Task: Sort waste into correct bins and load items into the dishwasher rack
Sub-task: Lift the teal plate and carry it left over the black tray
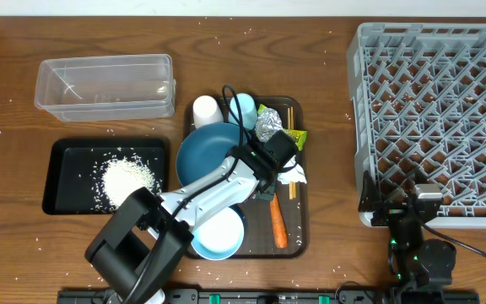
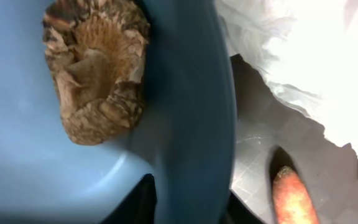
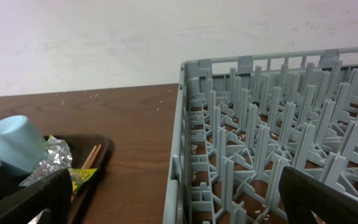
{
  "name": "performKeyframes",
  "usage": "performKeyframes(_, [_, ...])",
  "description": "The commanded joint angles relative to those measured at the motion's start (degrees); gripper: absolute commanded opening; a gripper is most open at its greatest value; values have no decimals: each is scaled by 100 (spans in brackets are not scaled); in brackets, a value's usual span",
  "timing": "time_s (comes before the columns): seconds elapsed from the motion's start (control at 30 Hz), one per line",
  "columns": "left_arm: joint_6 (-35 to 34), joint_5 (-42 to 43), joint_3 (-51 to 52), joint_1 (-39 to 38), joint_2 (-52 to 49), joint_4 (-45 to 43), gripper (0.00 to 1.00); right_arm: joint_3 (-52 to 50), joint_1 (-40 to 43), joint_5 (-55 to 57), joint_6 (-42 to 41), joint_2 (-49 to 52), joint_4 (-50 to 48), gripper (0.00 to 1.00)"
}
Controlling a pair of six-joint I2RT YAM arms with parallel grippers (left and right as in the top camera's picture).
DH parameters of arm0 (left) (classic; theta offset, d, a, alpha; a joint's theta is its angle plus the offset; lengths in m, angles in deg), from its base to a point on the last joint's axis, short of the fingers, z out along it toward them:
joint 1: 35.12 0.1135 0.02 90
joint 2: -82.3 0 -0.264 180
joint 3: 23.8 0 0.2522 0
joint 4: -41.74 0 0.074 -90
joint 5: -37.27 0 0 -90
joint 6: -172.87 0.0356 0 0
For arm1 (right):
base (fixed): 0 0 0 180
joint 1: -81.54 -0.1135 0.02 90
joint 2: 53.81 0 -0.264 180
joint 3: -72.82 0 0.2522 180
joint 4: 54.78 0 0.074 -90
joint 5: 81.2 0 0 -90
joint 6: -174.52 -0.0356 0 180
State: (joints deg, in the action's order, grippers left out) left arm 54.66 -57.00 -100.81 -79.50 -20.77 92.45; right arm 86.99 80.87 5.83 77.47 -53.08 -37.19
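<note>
Two arms, diff states. Your left gripper (image 2: pixel 190 208) is low over the brown serving tray (image 1: pixel 303 241), fingers clamped on either side of the right rim of the large dark-blue round dish (image 1: pixel 209 148). Inside that dish sits the brown food lump (image 2: pixel 95 68). Just off the rim, on the tray, lie the crumpled white tissue (image 2: pixel 303 56) and orange carrot (image 1: pixel 278 224).

At the tray's near end is the small white bowl (image 1: pixel 219 232). At the far end stand the white cup (image 1: pixel 205 110) and light-blue cup (image 1: pixel 245 108), w/ crumpled foil ball (image 1: pixel 268 127), yellow-green packet (image 1: pixel 296 138) and wooden chopsticks (image 1: pixel 290 152) to their right.

You've got white rice grains (image 1: pixel 127 177) heaped in the shallow black tray (image 1: pixel 66 181), w/ the clear tub (image 1: pixel 105 84) behind it. Your right gripper (image 3: pixel 169 190) hangs by the dishwasher rack (image 1: pixel 437 110), near its front-left corner, jaws spread wide, holding nothing.
</note>
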Motion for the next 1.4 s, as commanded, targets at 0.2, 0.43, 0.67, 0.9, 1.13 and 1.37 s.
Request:
performKeyframes(0.2, [7, 107, -2, -131, -70, 17, 6, -9, -37, -4, 28, -2, 22, 99])
performKeyframes(0.43, [7, 107, -4, -131, 155, 26, 6, -9, -37, -4, 28, -2, 22, 99])
performKeyframes(0.67, [7, 107, -11, -131, 852, 26, 6, -9, -37, -4, 28, 17, 24, 99])
performKeyframes(0.9, [7, 109, -11, -131, 1786, 28, 6, -9, -37, -4, 28, 17, 22, 99])
performKeyframes(1.13, [-13, 127, -11, -57, 2693, 153, 6, -9, -37, -4, 28, 17, 24, 99])
performKeyframes(1.37, [-61, 282, -9, 756, 3657, 444, 6, -9, -37, -4, 28, 17, 22, 99])
